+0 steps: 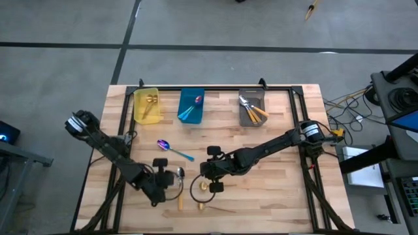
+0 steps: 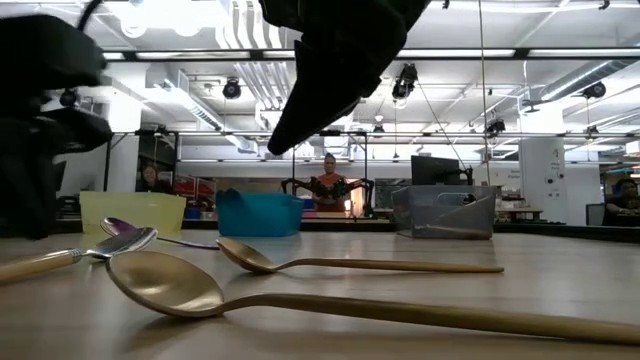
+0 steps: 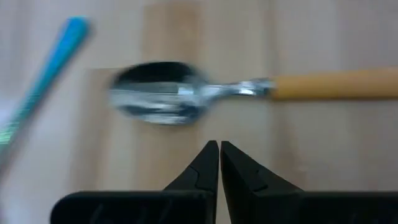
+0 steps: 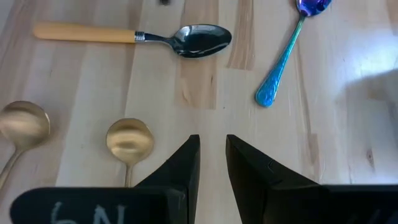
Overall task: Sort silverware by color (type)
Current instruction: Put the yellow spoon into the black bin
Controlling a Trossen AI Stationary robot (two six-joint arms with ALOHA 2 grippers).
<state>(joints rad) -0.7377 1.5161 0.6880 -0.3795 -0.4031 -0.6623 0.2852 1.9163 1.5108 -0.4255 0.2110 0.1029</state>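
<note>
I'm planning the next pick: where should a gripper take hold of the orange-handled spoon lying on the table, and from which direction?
Grip the orange-handled spoon around the middle of its straight handle, coming down from above with the fingers across the handle's width. It lies flat on the wooden table, and the handle looks thicker and more even than the curved, shiny bowl, so it probably offers the steadier hold.

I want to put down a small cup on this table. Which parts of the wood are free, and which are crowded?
Free: the wood in front of the grey bin, above the right arm, and the near right corner. Crowded: the near centre, where both end effectors, the orange-handled spoon, the gold spoons and the purple spoon lie.
</note>
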